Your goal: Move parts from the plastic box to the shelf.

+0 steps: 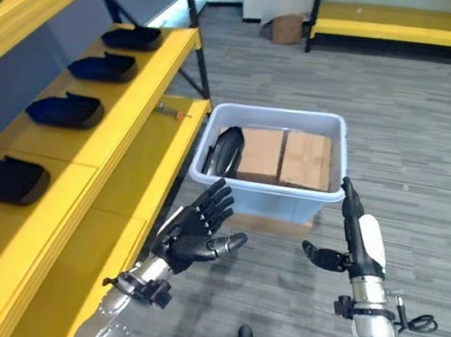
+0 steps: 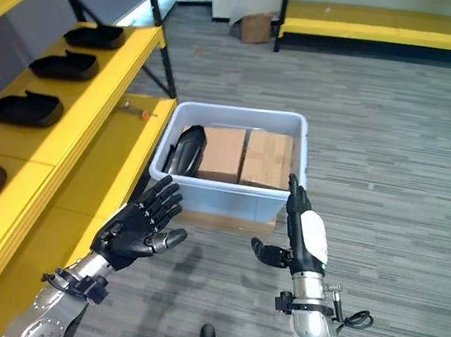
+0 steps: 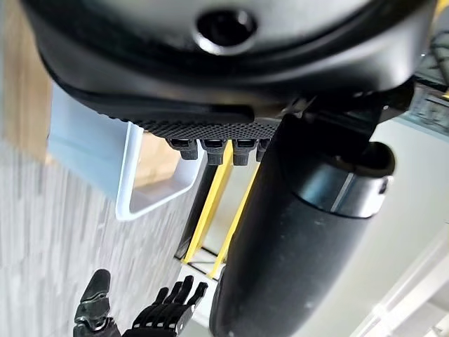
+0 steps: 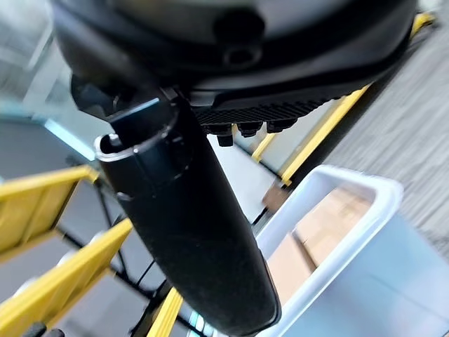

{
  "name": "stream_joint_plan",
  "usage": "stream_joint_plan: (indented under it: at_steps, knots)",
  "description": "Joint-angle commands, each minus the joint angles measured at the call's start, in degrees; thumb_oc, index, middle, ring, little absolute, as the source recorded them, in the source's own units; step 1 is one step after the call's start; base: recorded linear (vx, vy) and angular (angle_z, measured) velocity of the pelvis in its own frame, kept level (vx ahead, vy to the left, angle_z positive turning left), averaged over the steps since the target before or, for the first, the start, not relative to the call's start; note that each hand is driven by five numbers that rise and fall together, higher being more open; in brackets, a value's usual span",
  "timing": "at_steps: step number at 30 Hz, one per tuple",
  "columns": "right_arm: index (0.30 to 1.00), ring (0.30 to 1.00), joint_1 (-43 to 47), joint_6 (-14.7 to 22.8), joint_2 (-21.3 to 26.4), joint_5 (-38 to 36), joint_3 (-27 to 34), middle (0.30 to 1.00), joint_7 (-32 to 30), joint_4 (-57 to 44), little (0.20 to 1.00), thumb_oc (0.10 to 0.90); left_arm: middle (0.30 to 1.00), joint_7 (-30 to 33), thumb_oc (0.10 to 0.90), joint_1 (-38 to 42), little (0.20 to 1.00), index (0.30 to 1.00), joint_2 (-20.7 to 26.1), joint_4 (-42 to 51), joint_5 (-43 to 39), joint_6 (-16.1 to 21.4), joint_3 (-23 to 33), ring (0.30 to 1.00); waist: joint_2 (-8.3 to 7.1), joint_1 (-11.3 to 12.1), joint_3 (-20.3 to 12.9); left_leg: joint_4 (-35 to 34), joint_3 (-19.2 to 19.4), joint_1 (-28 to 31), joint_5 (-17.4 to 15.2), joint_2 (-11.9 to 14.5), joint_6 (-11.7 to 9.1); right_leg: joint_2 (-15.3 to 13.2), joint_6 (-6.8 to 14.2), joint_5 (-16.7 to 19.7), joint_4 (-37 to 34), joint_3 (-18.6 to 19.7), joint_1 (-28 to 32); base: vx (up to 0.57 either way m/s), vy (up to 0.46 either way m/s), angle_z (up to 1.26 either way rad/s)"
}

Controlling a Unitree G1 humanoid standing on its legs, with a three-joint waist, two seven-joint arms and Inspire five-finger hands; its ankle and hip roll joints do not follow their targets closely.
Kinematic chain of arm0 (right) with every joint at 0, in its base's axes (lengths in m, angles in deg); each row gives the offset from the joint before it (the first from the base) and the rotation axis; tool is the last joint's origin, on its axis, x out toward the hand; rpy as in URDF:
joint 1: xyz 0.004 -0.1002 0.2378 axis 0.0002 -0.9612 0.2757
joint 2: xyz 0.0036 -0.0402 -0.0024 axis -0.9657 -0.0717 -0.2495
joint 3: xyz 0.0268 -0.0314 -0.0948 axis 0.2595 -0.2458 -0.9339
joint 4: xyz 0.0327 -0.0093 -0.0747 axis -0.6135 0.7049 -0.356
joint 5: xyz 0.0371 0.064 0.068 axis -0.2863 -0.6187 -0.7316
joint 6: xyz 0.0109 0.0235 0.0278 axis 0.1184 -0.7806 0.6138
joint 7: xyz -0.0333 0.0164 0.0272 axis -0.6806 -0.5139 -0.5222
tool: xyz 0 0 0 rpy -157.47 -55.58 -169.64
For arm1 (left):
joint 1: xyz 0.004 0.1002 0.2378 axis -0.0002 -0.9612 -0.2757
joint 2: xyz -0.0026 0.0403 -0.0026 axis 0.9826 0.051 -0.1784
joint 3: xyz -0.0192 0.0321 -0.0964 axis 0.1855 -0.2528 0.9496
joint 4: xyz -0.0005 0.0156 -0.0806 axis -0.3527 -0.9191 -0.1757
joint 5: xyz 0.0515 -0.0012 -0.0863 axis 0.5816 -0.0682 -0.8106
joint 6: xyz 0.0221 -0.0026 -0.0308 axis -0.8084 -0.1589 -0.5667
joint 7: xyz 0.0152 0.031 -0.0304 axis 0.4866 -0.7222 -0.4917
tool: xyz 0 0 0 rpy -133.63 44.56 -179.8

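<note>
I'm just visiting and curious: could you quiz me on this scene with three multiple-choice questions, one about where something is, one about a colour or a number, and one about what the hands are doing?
1. Where does the dark part in the plastic box lie?
A. at the end nearest the shelf
B. on top of the cardboard boxes
C. on the floor outside

2. What colour is the shelf?
A. white
B. yellow
C. green

3. What state are the left hand and right hand in?
A. both open, holding nothing
B. both closed on the box
C. one holding a part

Answers: 1 A, the part leans at the box's shelf-side end, beside two cardboard boxes. 2 B, its boards are yellow. 3 A, both hands hover before the box with fingers spread and empty.
</note>
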Motion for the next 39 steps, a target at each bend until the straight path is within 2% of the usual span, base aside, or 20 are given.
stream_joint_plan:
  at_steps: [1,4,8,12,14,17,23,24,25,27,32,33,35,36,38,39]
  knots:
    - [1.0,1.0,3.7,7.7,0.4,-0.8,-1.1,1.0,1.8,-5.5,1.0,0.9,1.0,-4.5,0.9,1.5,1.0,1.0,-1.7,5.6,-4.4,2.4,2.9,1.0,1.82,1.4,-2.8,-4.3,2.4,-1.1,4.3,-2.6,4.2,-3.8,8.0,3.0,-3.2,-1.7,1.3,0.09,-0.014,0.0]
    - [1.0,1.0,2.9,7.4,0.5,-2.1,-1.3,1.0,0.7,-5.7,1.0,0.9,1.0,-4.9,0.9,1.8,1.0,1.0,-1.2,5.8,-4.2,2.6,2.5,1.0,1.92,1.8,-2.5,-6.1,1.1,-4.0,7.2,-2.8,3.7,-3.3,7.7,3.0,-3.1,-0.8,2.0,0.11,-0.014,0.01]
    - [1.0,1.0,2.2,8.0,1.3,-1.7,-1.0,1.0,2.1,-6.3,1.0,0.9,1.0,-5.3,0.9,1.0,1.0,1.0,-0.8,5.9,-5.0,3.8,3.3,1.0,1.17,3.2,-1.2,-6.6,-1.6,-10.8,11.6,-2.5,2.8,-2.8,6.9,2.2,-1.6,0.9,3.1,0.17,0.014,-0.4]
    - [1.0,1.0,0.3,9.6,2.1,-1.9,-0.6,1.0,3.0,-6.6,1.0,0.9,1.0,-6.1,0.9,-0.3,1.0,1.0,-0.9,4.8,-4.6,4.2,4.3,1.0,1.12,3.4,-0.5,-6.9,-1.0,-12.6,12.4,-1.5,2.8,-2.2,6.1,0.1,1.2,0.7,3.7,0.2,0.06,-0.36]
    - [1.0,1.0,0.1,10.6,2.4,-3.1,-0.4,1.0,4.7,-6.4,1.0,0.9,1.0,-6.1,0.9,-0.8,1.0,1.0,-0.8,4.5,-4.3,4.2,4.4,1.0,1.32,3.3,-0.4,-7.0,-0.9,-12.1,12.1,-1.3,2.8,-1.9,6.0,-0.6,2.1,0.7,3.7,0.23,0.096,-0.25]
    - [1.0,1.0,-1.1,10.3,2.8,-9.1,0.1,1.0,7.9,-7.2,1.0,0.9,1.0,-5.5,0.9,-1.2,1.0,1.0,-0.7,4.2,-4.9,4.1,4.7,1.0,1.88,3.0,-0.4,-7.4,-0.4,-10.5,11.8,-0.7,2.9,-1.7,5.8,-2.1,3.5,0.2,3.6,0.24,0.123,-0.33]
    - [1.0,1.0,-1.8,10.4,2.6,-8.7,0.8,1.0,8.5,-7.4,1.0,0.9,1.0,-4.5,0.9,-0.8,1.0,1.0,-0.5,3.7,-3.9,4.7,5.2,1.0,2.26,2.9,-0.6,-6.5,0.8,-7.8,9.9,-1.3,4.0,-2.4,5.9,-4.4,5.7,-1.4,3.9,0.23,0.161,-0.28]
    - [1.0,1.0,-2.2,7.3,1.8,-17.9,1.2,1.0,12.5,-7.7,1.0,0.9,1.0,-4.5,0.9,-1.0,1.0,1.0,-0.3,4.0,-4.0,4.7,5.3,1.0,2.06,3.0,-1.2,-6.2,0.9,-6.6,8.1,-2.0,5.1,-2.9,6.1,-5.6,7.1,-2.0,4.0,0.23,0.173,0.07]
    - [1.0,1.0,-2.3,5.3,0.9,-21.3,1.3,1.0,13.4,-7.5,1.0,0.9,1.0,-4.3,0.9,-1.0,1.0,1.0,-0.4,4.0,-3.3,4.6,5.5,1.0,1.8,3.2,-1.4,-5.9,0.6,-6.0,7.2,-2.3,5.7,-3.0,6.3,-6.5,8.3,-2.2,4.0,0.31,0.221,0.17]
    - [1.0,1.0,-0.5,3.9,-2.5,-23.0,0.8,1.0,12.9,-4.6,1.0,0.9,1.0,-2.0,0.9,0.8,1.0,1.0,-0.9,3.0,1.4,5.0,5.3,1.0,0.95,3.7,-2.3,-4.9,0.0,-4.7,5.2,-3.4,7.4,-3.1,6.5,-8.4,12.5,-3.2,3.6,0.27,0.189,0.28]
    - [1.0,1.0,2.8,1.8,-5.9,-21.1,-0.5,1.0,11.5,-5.4,1.0,0.9,1.0,-1.4,0.9,2.4,1.0,1.0,-2.4,2.2,3.4,4.7,5.3,1.0,0.01,4.4,-3.1,-5.2,-0.4,-3.5,3.6,-5.0,9.7,-2.9,8.2,-6.3,22.3,-3.6,0.5,0.16,0.119,0.23]
    - [1.0,1.0,4.7,0.5,-7.5,-20.7,-1.2,1.0,10.8,-4.5,1.0,0.9,1.0,-0.7,0.9,3.5,1.0,1.0,-2.9,1.5,6.8,4.3,5.1,1.0,-0.91,5.0,-3.4,-4.8,-0.5,-3.3,2.6,-6.1,11.0,-3.0,10.5,-1.9,29.2,-3.2,-1.3,0.16,0.095,0.23]
    - [1.0,1.0,5.4,-0.2,-8.2,-21.0,-1.4,1.0,10.6,-4.2,1.0,0.9,1.0,-1.0,0.9,3.9,1.0,1.0,-3.3,1.2,6.9,3.4,4.9,1.0,-1.2,5.3,-3.4,-4.5,-0.6,-3.1,1.9,-6.5,11.8,-3.1,11.8,0.3,35.3,-2.9,-3.2,0.14,0.088,0.16]
    - [1.0,1.0,5.9,-0.1,-9.0,-20.2,-1.8,1.0,10.5,-3.5,1.0,0.9,1.0,-1.5,0.9,3.5,1.0,1.0,-3.9,1.1,6.3,2.8,4.8,1.0,-0.72,5.4,-3.1,-4.6,-0.9,-2.4,1.5,-6.2,12.4,-3.1,13.2,2.4,43.9,-3.1,-6.3,0.12,0.072,0.1]
    - [1.0,1.0,6.7,0.3,-10.0,-18.4,-2.1,1.0,10.4,-2.6,1.0,0.9,1.0,-1.6,0.9,3.1,1.0,1.0,-4.4,1.0,6.3,2.5,4.7,1.0,-0.31,5.4,-2.7,-4.9,-1.0,-1.4,1.3,-5.9,12.4,-3.3,13.5,3.8,47.7,-2.8,-9.6,0.1,0.033,0.01]
    - [1.0,1.0,7.0,0.5,-10.3,-17.5,-2.0,1.0,10.4,-2.4,1.0,0.9,1.0,-1.3,0.9,2.8,1.0,1.0,-4.4,1.1,6.9,2.5,4.7,1.0,-0.01,5.4,-2.5,-5.0,-0.7,-0.8,1.2,-5.6,12.2,-4.3,13.1,3.2,46.8,-3.4,-10.7,0.13,-0.028,-0.05]
